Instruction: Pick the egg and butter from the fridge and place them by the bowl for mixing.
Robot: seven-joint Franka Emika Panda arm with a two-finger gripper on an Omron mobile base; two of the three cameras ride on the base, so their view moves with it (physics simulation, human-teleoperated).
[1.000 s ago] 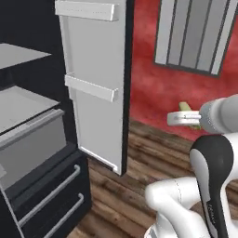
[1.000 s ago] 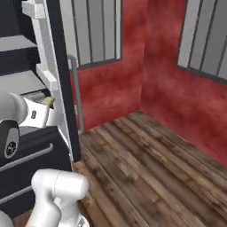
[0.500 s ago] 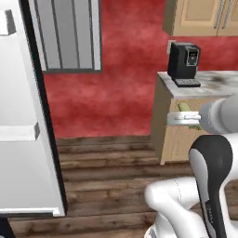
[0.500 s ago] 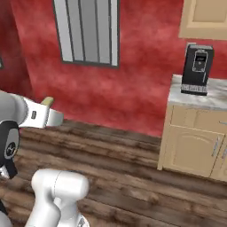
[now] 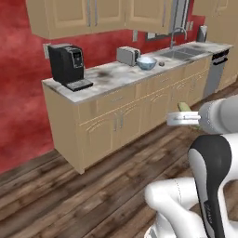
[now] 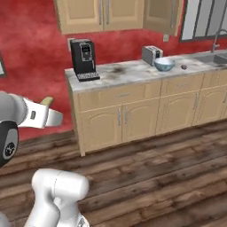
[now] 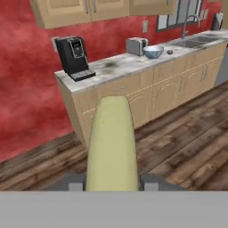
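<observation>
Butter (image 7: 111, 144): one pale-yellow block, clamped in gripper (image 7: 111, 186), jutting forward between jaws; its tip also visible at hand in left base view (image 5: 184, 107) and right base view (image 6: 46, 102). Bowl (image 5: 147, 62): one, on counter (image 5: 107, 76), between toaster (image 5: 128, 55) and sink (image 5: 182, 52). Coffee machine (image 5: 68, 66): one, at counter's near end. Small dark item (image 6: 184, 67): one, beside bowl. Arm raised, hand held level above wood floor (image 5: 93, 195), well apart from counter.

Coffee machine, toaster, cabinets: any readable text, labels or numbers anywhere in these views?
None readable.
Coffee machine: front panel has a lit patch, too blurred to read.
Toaster: no markings visible.
Butter in the gripper: plain, no label.
</observation>
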